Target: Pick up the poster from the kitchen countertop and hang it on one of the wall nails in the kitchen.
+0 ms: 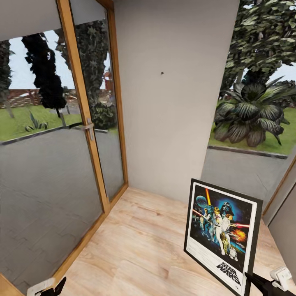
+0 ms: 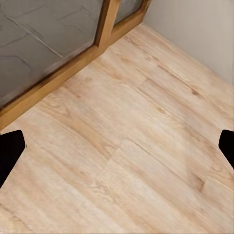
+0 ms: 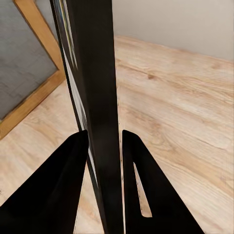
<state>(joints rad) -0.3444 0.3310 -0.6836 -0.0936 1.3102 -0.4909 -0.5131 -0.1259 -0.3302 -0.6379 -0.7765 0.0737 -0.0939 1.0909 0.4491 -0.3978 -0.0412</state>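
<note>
I hold the upright rectangular Star Wars poster with thin black frame and white border [image 1: 222, 236] in my right gripper [image 1: 263, 283], at the near right of the scene, above the light wooden plank floor [image 1: 139, 246]. In the right wrist view the two black fingers [image 3: 63, 185] stand on both sides of the poster's dark edge [image 3: 97, 97], closed against it, so the grip is at the lower corner of the frame. I judge this low grip leaves the top of the frame free to meet a nail. The long axis of the poster runs up and down, a little tilted, with the top leaning to the right; the picture side faces toward me, and the black logo is at the bottom near my gripper. My left gripper [image 1: 51, 287] is at the near left, low, and in the left wrist view its dark fingertips [image 2: 10, 151] stand wide apart over the floor, holding nothing. On the pale grey wall [image 1: 172, 102] far ahead there is a small dark nail [image 1: 162, 73], high up, well apart from the poster. To the left stands a glass door with orange wooden frame [image 1: 88, 123]. I judge the carrying to the wall and the lifting to the nail remain.
</note>
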